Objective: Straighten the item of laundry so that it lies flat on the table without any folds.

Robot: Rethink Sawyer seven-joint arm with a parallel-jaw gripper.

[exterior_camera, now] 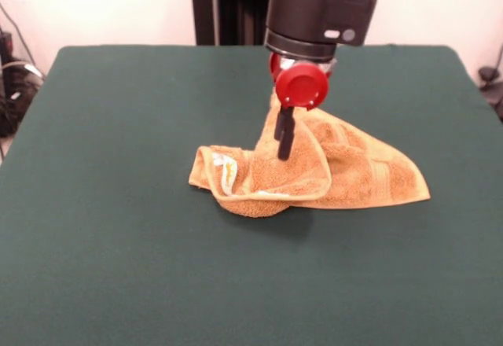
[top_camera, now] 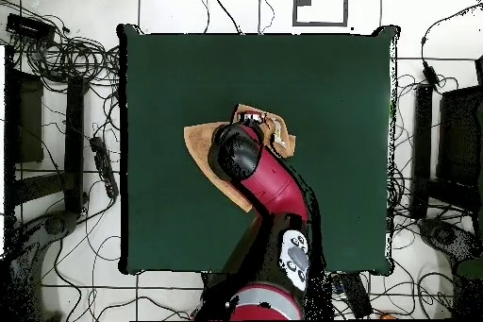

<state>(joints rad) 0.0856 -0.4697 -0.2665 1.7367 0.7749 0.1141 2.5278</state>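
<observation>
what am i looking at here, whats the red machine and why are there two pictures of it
It is a robot arm, red and black, standing at a table with a dark green top. One picture is taken from across the table, facing the robot; the other looks straight down from above, with the robot's base at the bottom. On the table lies a small orange-tan towel, crumpled and folded over itself, with a white label showing. The arm's claw hangs down over the middle of the towel, its dark fingers wide open. It does not pinch the cloth.

Towel [exterior_camera: 330, 174] on table [exterior_camera: 118, 228], mid-table
</observation>
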